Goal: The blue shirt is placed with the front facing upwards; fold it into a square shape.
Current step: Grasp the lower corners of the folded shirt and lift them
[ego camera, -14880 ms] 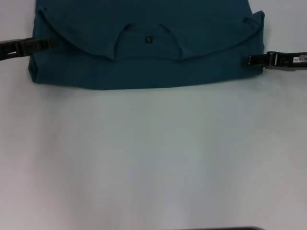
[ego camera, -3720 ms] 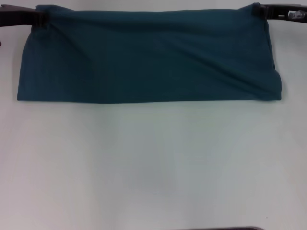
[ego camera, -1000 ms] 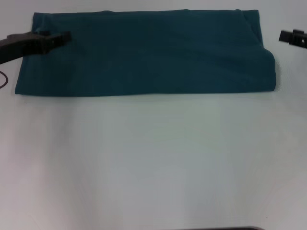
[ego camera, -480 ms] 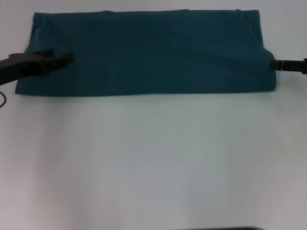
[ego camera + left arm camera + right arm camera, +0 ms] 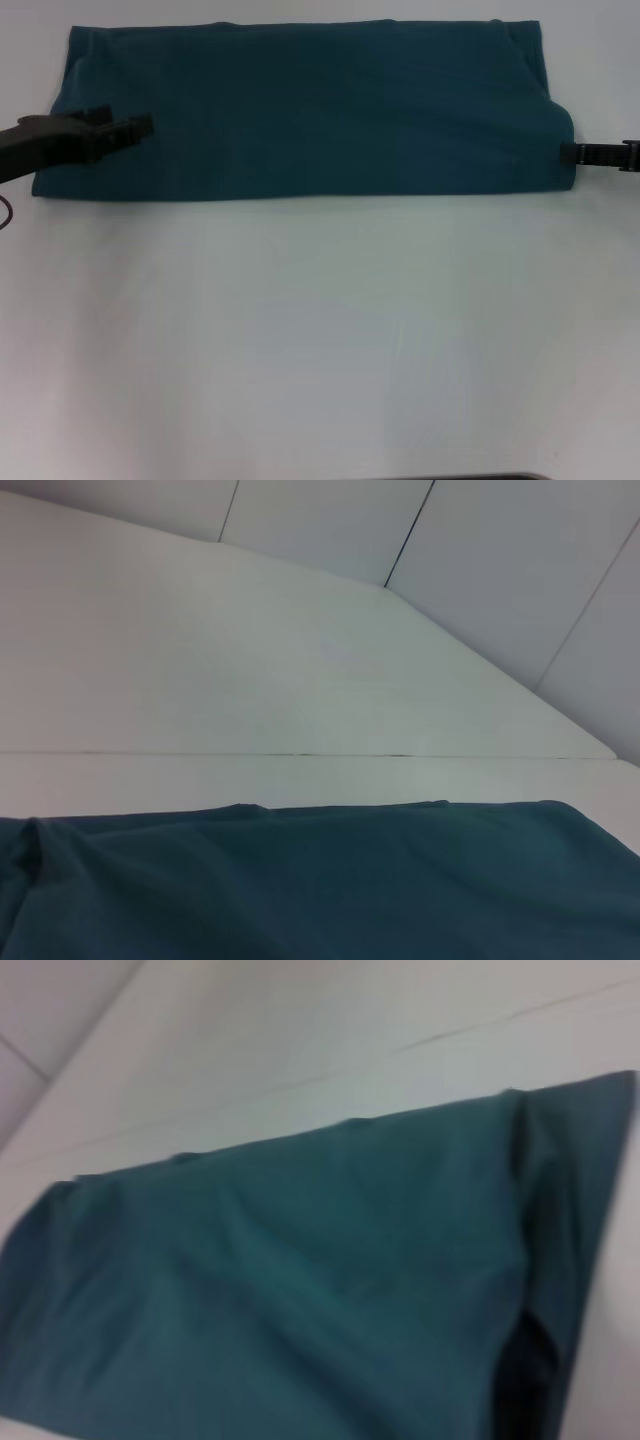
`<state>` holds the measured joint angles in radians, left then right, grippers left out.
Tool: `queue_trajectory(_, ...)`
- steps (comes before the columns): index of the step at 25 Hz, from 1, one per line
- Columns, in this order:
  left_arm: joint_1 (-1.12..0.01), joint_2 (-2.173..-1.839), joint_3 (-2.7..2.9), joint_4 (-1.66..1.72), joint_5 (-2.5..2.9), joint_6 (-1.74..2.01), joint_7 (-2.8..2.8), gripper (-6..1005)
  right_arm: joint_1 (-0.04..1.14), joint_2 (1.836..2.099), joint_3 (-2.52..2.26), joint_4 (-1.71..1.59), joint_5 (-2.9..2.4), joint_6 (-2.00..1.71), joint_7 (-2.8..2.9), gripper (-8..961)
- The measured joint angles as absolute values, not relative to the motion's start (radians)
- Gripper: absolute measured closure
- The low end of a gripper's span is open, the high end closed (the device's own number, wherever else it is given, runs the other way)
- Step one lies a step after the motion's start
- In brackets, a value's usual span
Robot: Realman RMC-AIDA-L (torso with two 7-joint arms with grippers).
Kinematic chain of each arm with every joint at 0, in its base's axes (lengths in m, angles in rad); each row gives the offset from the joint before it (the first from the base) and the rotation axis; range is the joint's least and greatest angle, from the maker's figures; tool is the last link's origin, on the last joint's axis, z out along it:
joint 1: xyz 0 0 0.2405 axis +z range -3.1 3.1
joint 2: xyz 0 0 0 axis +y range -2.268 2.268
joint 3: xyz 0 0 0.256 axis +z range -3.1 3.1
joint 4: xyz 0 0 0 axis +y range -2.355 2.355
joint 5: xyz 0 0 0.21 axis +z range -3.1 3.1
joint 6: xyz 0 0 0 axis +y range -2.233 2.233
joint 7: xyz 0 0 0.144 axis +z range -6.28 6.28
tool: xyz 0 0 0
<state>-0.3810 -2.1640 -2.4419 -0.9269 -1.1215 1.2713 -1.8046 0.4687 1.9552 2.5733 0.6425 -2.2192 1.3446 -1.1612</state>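
Currently the left gripper point(image 5: 138, 126) reaches over the left end of the blue shirt point(image 5: 310, 110), which lies as a wide folded band across the far side of the white table point(image 5: 320, 340). At the band's right end sits the right gripper point(image 5: 572, 155); the left gripper's jaws are open, but whether the right's are open or closed cannot be told. Soft, light and limp, the cloth would likely sag and slide between layers, so pinching every layer at the short ends seems best.

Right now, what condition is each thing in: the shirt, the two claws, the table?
blue shirt: folded into a long flat band, plain side up.
left gripper: over the shirt's left end.
right gripper: at the shirt's right edge.
table: white, carrying the shirt.
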Motion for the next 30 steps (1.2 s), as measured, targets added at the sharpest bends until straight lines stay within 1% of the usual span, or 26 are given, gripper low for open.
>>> queue_trajectory(7, -0.382, -2.164, -2.449, -0.926, -1.122, 1.267, -1.804, 309, 0.502, 1.967, 2.562, 0.601, -2.243, 1.269, -1.17, 400)
queue_trajectory(24, -0.398, -2.163, -2.444, -0.927, -1.121, 1.244, -1.805, 308, 0.517, 1.973, 2.535, 0.587, -2.243, 1.273, -1.169, 439)
queue_trajectory(30, -0.401, -2.163, -2.444, -0.927, -1.121, 1.244, -1.811, 308, 0.513, 1.968, 2.533, 0.587, -2.243, 1.266, -1.162, 569)
